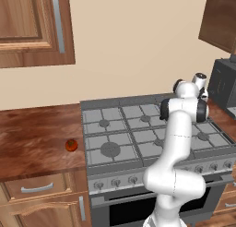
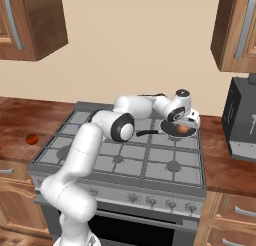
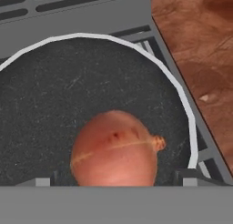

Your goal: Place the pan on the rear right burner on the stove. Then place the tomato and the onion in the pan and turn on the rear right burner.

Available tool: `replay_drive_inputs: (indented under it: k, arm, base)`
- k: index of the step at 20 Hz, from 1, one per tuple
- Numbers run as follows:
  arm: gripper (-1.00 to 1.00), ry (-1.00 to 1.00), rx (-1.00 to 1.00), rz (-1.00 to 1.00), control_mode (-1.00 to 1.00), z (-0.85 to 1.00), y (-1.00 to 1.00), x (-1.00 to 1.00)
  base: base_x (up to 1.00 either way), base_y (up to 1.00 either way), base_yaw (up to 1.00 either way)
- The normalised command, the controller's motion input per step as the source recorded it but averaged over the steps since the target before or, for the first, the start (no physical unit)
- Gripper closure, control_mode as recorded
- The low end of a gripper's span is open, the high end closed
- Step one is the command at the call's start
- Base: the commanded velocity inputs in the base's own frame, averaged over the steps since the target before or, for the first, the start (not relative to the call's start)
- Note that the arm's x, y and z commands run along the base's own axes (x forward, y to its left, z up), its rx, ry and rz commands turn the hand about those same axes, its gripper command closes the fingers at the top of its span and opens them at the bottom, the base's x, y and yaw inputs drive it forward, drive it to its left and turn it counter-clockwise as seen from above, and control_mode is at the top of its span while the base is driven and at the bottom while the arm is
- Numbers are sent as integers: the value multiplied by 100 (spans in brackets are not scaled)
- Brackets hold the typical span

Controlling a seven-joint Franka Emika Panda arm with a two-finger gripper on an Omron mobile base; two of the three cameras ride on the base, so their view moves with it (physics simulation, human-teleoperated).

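The fingers (image 3: 116,180) are seen spread wide apart above the pan (image 3: 54,104), with one tip (image 3: 43,182) on each side of the onion (image 3: 116,150). The onion lies between the tips on the black bottom of the pan; whether the tips touch it cannot be told, and no grip on it is seen. In the right base view the gripper (image 2: 186,121) is placed just above the pan (image 2: 172,129), which rests on the rear right burner of the stove (image 2: 125,160), its short handle pointing toward the middle of the stove. The onion (image 2: 183,128) is seen inside the pan there. The tomato (image 1: 71,145) is lying on the wooden desk (image 1: 32,138) to the left of the stove (image 1: 115,129), well apart from the pan.
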Motion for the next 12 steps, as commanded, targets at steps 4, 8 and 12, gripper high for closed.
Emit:
replay_drive_inputs:
  k: [4, 8, 12]
  arm:
    - [-100, 0, 0, 0, -100, 18, 0, 0]
    - [-100, -2, 0, 0, -100, 50, 6, -4]
    - [-100, -2, -1, 0, -100, 47, 28, -12]
  base:
    - [0, 0, 0]
    - [0, 0, 0]
    - [0, 0, 0]
